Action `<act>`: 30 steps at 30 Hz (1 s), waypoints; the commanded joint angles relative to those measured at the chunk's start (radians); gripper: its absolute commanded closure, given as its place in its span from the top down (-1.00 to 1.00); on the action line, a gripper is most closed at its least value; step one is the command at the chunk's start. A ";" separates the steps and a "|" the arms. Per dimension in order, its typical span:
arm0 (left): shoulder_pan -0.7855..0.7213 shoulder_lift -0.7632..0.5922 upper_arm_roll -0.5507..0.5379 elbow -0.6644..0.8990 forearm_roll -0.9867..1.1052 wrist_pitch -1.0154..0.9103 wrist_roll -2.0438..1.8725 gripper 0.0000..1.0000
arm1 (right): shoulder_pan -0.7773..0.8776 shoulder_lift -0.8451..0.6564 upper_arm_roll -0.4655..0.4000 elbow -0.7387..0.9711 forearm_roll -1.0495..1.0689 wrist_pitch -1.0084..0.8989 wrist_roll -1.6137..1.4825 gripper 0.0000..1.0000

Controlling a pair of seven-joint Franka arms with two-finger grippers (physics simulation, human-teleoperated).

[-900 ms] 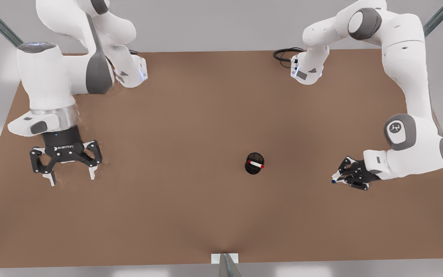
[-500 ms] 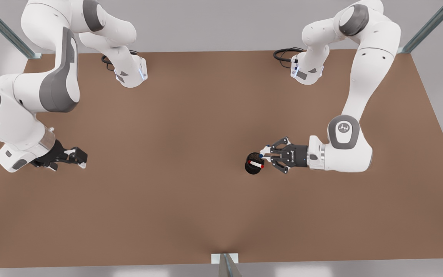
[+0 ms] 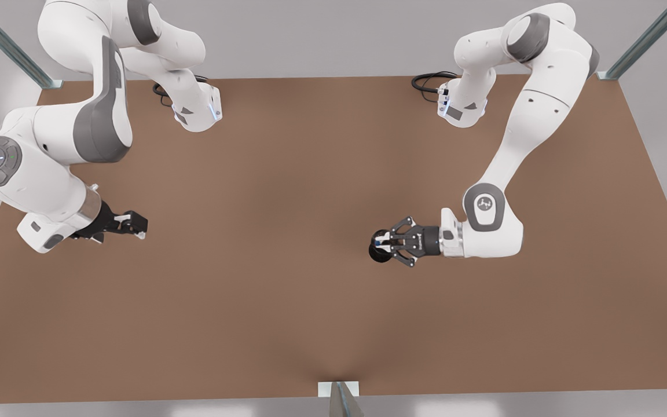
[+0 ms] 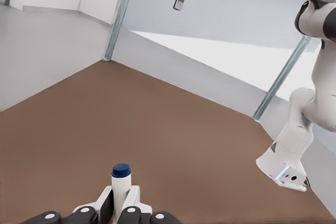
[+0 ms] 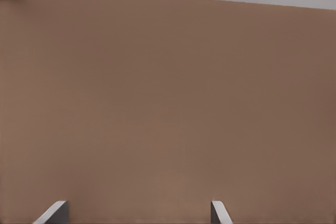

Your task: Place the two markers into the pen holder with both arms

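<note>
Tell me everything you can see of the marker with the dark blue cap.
The blue-capped marker has a slim white barrel, plastic by its look, and a round dark blue cap. It stands between the fingers of the left gripper, which are shut on the barrel below the cap. The barrel's lower part is hidden. In the front view this gripper is at the pen holder.

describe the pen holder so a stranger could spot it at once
On the brown table, follow the arm on the front view's right down to the left gripper. Just under it stands the pen holder, a small round black cup, dark and tiny beside the big white arms.
</note>
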 commanded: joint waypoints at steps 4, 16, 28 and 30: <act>0.018 -0.001 0.000 -0.072 -0.002 0.014 0.509 -0.57 | 0.000 -0.002 -0.002 0.000 0.002 -0.015 0.028 1.00; 0.015 -0.003 0.001 -0.112 0.003 0.018 0.515 -0.57 | 0.000 -0.002 0.000 0.000 0.003 -0.015 0.023 1.00; 0.007 0.025 0.003 -0.120 0.004 0.035 0.523 -0.57 | 0.000 -0.002 -0.003 0.002 0.005 -0.015 0.012 1.00; 0.009 0.043 0.003 -0.120 0.004 0.034 0.523 -0.36 | -0.002 -0.002 -0.003 0.002 0.005 -0.015 0.011 1.00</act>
